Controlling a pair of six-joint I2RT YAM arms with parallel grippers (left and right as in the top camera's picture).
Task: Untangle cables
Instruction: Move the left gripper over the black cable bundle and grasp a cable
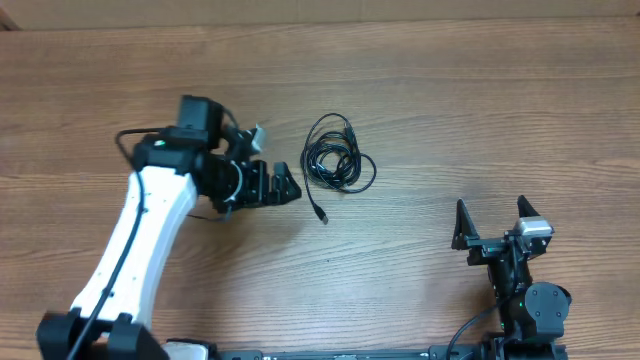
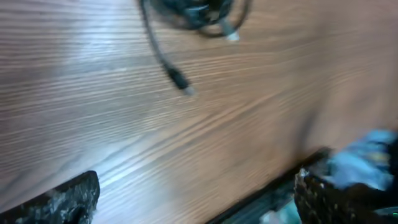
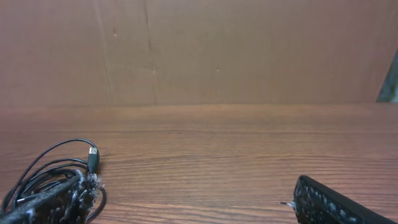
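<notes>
Showing cables (image 1: 338, 160) bundled in one loose coil just right of centre in the overhead frame, flat on the wooden table (image 1: 450, 100). Trailing one strand from the coil toward the lower frame, ending in a small plug (image 1: 322, 215).

Placing the left gripper (image 1: 296, 186) just left of the coil, pointed at it, near but apart from it. Standing with fingers (image 2: 62, 199) spread wide in the lower corners of the left wrist view, gripping nothing; coil (image 2: 193, 12) blurred at top edge, plug (image 2: 180, 81) below it.

Locating the right gripper (image 1: 491, 210) at lower right of the overhead frame, well apart from the coil, jaws apart and holding nothing. Partly hiding the coil (image 3: 43, 168) behind the near finger (image 3: 50, 202) at lower left of the right wrist view. Backing the table edge with a brown panel (image 3: 249, 50).
</notes>
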